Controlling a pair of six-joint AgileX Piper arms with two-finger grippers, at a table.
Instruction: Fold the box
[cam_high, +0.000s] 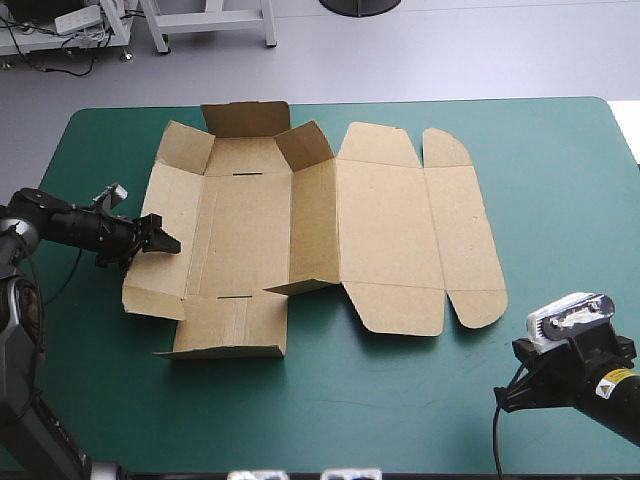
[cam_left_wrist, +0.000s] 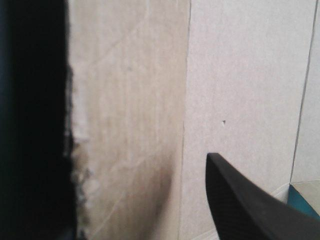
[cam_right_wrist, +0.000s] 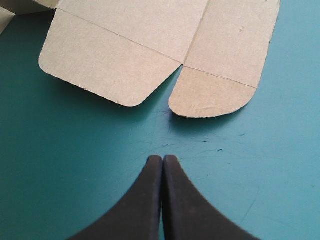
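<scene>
box (cam_high: 380, 230): mid-table (cam_high: 560, 180), long axis left-right | left hand (cam_high: 165, 241): spread, touching box's left edge, nearer | right hand (cam_right_wrist: 163, 158): pressed together, apart from box's near-right corner

High view looks forward and down over the whole counter (cam_high: 400, 400). Left wrist view sits close against the box (cam_high: 385, 225) at nine o'clock; right wrist view, farther back, shares its five o'clock corner.
</scene>
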